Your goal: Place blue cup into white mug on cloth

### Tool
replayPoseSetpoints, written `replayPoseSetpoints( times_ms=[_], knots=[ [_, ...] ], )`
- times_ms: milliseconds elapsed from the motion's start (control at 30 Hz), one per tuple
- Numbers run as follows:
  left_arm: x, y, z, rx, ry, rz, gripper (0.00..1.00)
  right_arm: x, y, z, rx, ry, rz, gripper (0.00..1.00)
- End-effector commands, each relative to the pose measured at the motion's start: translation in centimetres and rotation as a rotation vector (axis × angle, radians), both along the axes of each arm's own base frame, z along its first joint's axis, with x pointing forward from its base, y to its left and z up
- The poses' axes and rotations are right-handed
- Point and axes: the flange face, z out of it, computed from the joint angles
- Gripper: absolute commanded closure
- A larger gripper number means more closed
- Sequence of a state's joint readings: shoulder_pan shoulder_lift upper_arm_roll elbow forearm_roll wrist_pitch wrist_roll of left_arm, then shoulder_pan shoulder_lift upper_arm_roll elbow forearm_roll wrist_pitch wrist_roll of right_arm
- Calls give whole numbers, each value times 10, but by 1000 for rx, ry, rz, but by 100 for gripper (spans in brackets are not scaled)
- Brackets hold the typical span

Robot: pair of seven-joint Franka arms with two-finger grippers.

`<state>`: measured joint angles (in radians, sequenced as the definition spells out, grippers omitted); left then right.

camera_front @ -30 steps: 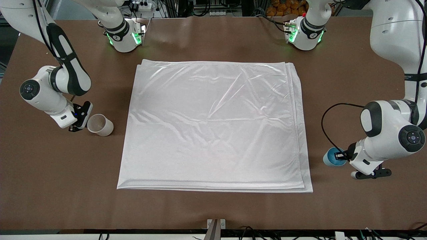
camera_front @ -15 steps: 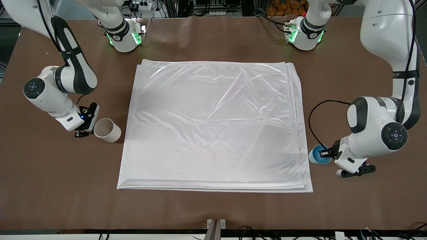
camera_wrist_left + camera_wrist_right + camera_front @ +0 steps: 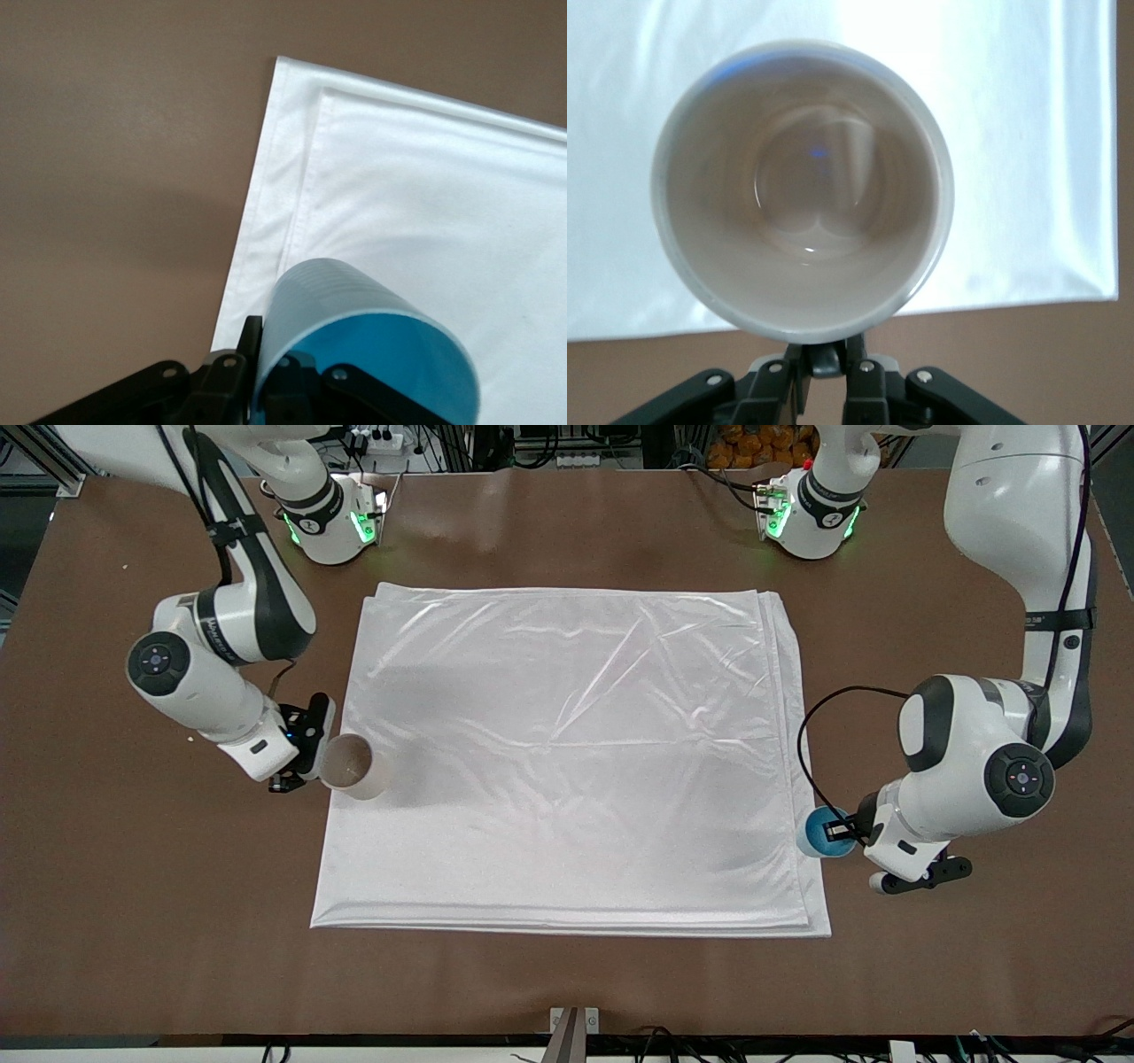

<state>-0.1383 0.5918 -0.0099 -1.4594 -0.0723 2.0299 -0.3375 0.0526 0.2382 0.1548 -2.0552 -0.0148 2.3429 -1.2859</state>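
The white cloth (image 3: 567, 762) lies flat in the middle of the brown table. My right gripper (image 3: 317, 762) is shut on the white mug (image 3: 350, 766) and holds it upright over the cloth's edge at the right arm's end. In the right wrist view the mug (image 3: 802, 190) opens toward the camera, and my gripper (image 3: 824, 363) pinches its wall over the cloth (image 3: 1010, 133). My left gripper (image 3: 840, 831) is shut on the blue cup (image 3: 817, 834) over the cloth's edge at the left arm's end. In the left wrist view the gripper (image 3: 266, 359) clamps the wall of the cup (image 3: 354, 319), above the cloth (image 3: 425, 177).
The bare brown table (image 3: 159, 921) surrounds the cloth. The two arm bases (image 3: 332, 518) (image 3: 811, 514) with green lights stand along the table's edge farthest from the front camera. A small metal bracket (image 3: 574, 1027) sits at the nearest edge.
Both arms have moved inward toward the cloth. The mug has gone from over the bare table to over the cloth's edge. The blue cup has reached the cloth's edge at the other end.
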Motion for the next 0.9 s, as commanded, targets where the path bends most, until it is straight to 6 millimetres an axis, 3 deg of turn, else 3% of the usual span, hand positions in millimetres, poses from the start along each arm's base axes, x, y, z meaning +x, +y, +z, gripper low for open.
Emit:
replayPoseSetpoints(
  times_ms=[0,267,367,500,633,867],
  knots=[
    [-7,-12,11,-24,22,26,100,-2,55,6,17,-8,33,100],
    [-15,-40,13,-37,46,47,100,-33,158,-2,17,4,20,100],
    [-21,-69,14,-41,53,50,100,-43,190,-9,18,12,14,100],
    [-31,-101,14,-35,60,72,100,-43,213,-17,16,12,15,100],
    [-41,-132,13,-28,67,91,100,-57,240,-24,2,12,-13,100],
    [-63,-187,11,-20,82,124,100,-57,274,-45,-40,-17,14,100]
  ],
)
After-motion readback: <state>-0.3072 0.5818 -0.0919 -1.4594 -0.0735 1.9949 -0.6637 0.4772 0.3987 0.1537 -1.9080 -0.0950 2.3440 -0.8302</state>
